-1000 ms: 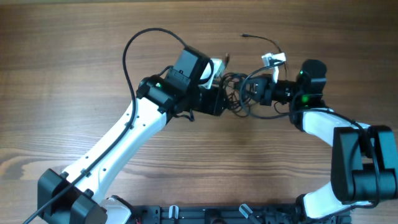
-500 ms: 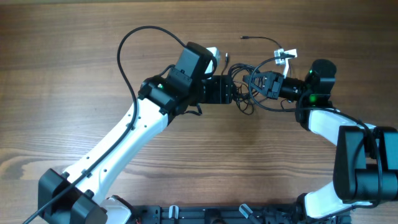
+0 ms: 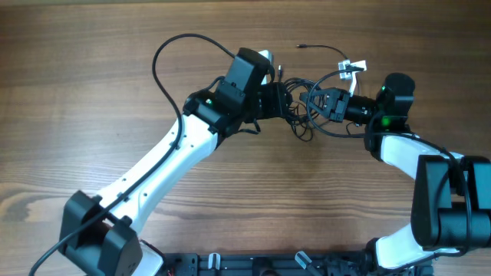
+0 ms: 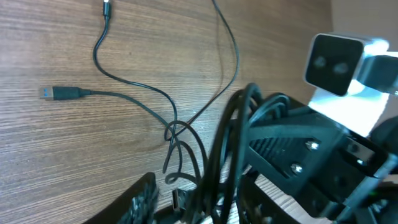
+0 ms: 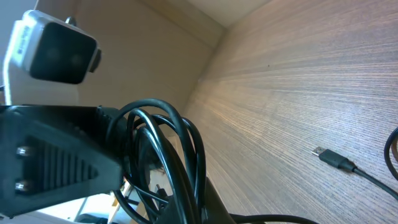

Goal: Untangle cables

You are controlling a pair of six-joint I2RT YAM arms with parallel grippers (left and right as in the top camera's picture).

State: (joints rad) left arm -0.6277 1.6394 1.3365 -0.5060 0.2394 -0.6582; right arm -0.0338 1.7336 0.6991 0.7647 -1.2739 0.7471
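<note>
Left gripper [image 3: 285, 103], from overhead, was pushed into the cables [image 3: 301, 123] from the left. Its jaws were buried in the black tangle, and I could not tell whether they stood open or closed. Right gripper [image 3: 314, 103] faced it almost nose to nose, closed, with loops bulging around it. The bundle sat at the far middle of the worktop [image 3: 92, 77], between the two arms. One loose end [image 3: 303, 46] lay flat on the wood beyond the tangle.

Left wrist view: a thick bunch of loops stood up off the wood against the right gripper's black body, with the right wrist camera [image 4: 336, 59] at upper right. Two thin strands ran out leftward and crossed in a small knot. One ended in a flat plug [image 4: 59, 93], the other in a slim plug [image 4: 107, 9] at the top edge. Both dark left fingers [image 4: 142, 198] showed at the bottom, one on each side of the strands.

Right wrist view: several loops arched up from the bottom edge, where the closed right gripper pinched strands, as far as I could make out. They leaned on the left gripper's body under the left wrist camera [image 5: 53, 46]. A lone plug [image 5: 333, 158] lay on bare wood, well apart from the bunch.
</note>
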